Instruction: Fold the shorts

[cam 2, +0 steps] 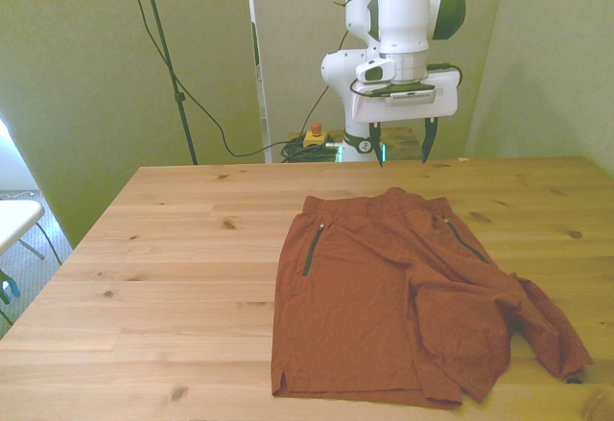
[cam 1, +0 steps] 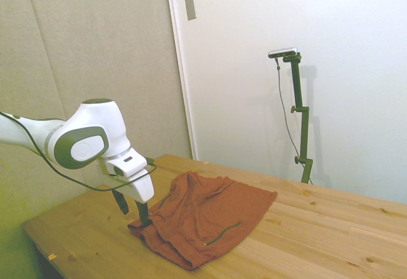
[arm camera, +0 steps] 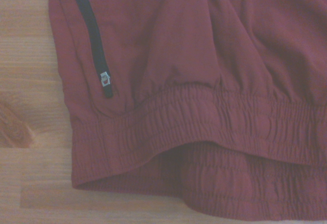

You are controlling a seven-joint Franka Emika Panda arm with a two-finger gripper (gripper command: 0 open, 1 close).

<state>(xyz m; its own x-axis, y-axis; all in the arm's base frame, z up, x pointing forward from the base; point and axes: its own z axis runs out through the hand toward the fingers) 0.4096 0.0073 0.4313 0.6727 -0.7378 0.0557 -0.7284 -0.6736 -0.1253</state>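
Shorts (cam 2: 403,296) lie flat, soft and limp, just below the spread-open gripper (cam 2: 401,148), best pinched at the elastic waistband (arm camera: 204,127).

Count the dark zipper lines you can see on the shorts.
2: one zipper line near the shorts' edge at the front view's left, another toward its right. Folds may hide more.
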